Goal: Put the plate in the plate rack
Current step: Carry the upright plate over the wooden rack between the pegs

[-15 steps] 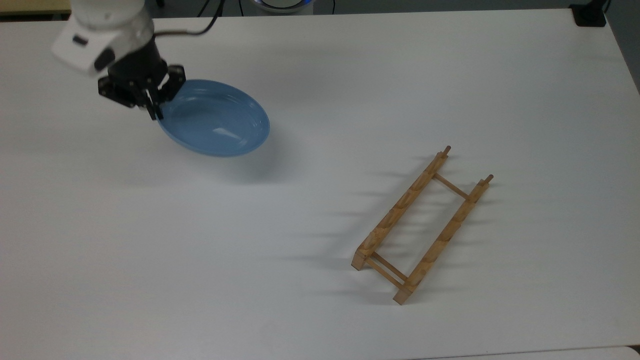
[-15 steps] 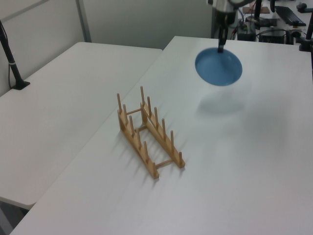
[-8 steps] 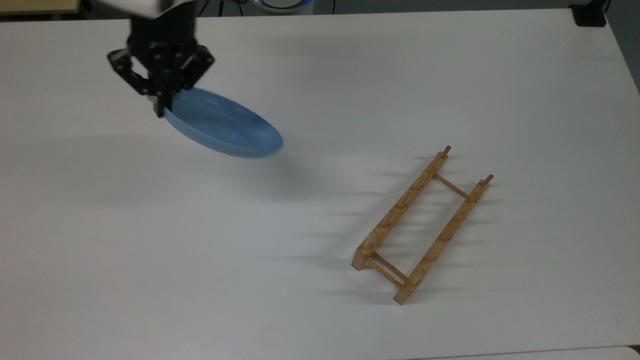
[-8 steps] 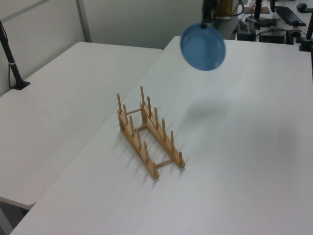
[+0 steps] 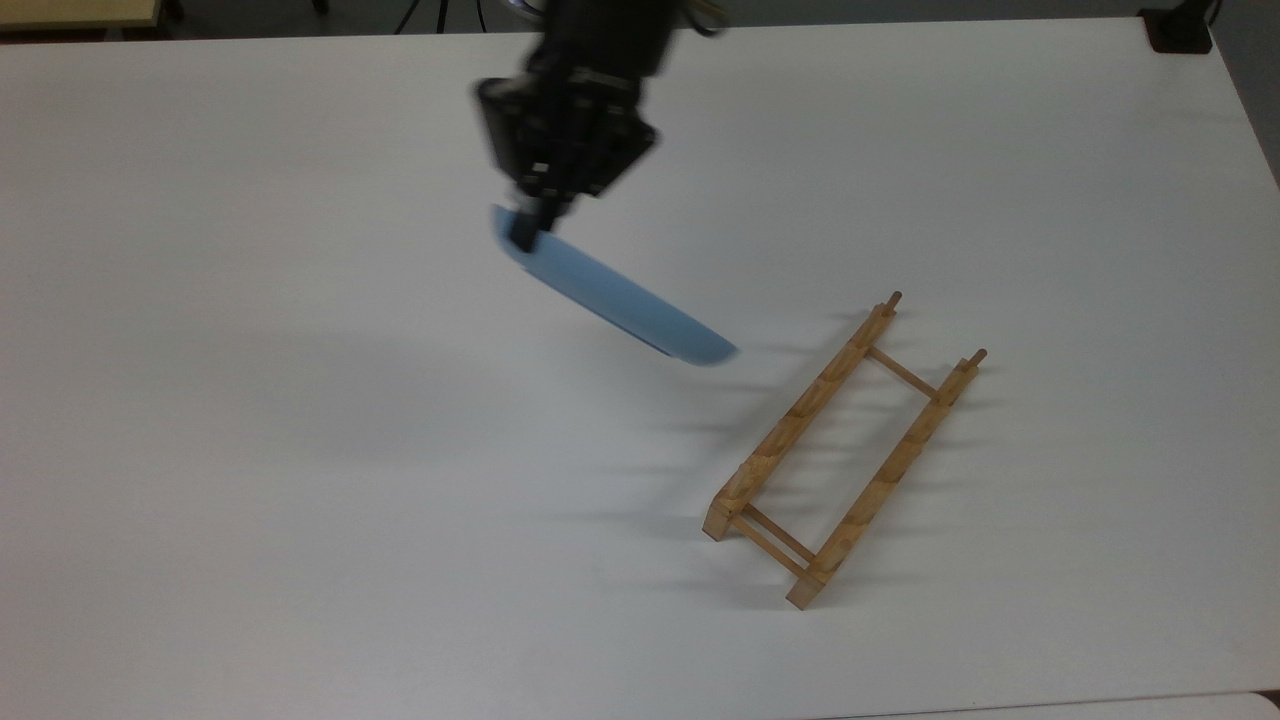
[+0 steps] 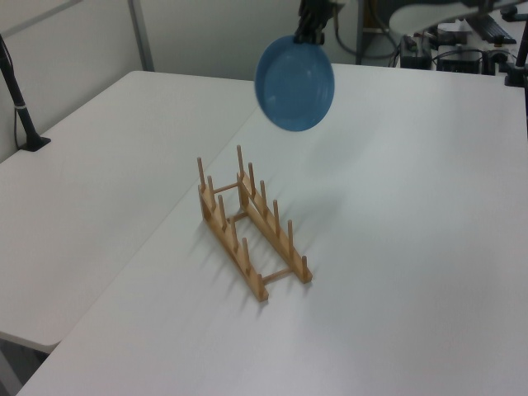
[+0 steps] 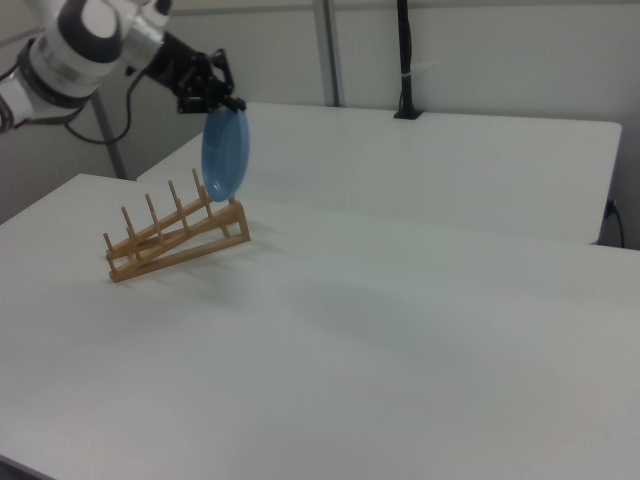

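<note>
The robot's black gripper (image 5: 530, 225), jaws closed on the rim of the round glossy light-blue plate (image 5: 620, 300), carries it upright, in the air short of the light-brown wooden plate rack (image 5: 845, 450) on the white counter (image 5: 300, 500); next, likely lining it up over a slot between pegs.

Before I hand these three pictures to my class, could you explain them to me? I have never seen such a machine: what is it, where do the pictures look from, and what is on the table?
The machine is a robot arm ending in a two-finger gripper. It grips a light-blue plate by its edge, hanging nearly upright above the white table. On the table stands a wooden plate rack with upright pegs, empty. One picture looks down from above; the left view and right view look across the table from different angles.
</note>
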Action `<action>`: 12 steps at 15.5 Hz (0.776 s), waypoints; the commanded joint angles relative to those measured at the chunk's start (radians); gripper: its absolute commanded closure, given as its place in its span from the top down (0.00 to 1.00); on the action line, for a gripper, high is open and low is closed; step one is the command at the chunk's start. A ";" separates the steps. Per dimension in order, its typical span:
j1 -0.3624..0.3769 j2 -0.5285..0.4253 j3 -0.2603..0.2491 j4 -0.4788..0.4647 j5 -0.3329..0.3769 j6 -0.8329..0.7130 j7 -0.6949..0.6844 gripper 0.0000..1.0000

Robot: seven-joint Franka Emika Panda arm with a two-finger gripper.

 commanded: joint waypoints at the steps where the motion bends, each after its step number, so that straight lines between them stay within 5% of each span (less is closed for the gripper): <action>1: 0.147 0.096 -0.058 0.058 -0.211 0.001 0.252 0.00; 5: 0.209 0.175 -0.058 0.101 -0.349 -0.026 0.437 0.00; 12: 0.250 0.175 -0.048 0.135 -0.354 -0.065 0.464 0.00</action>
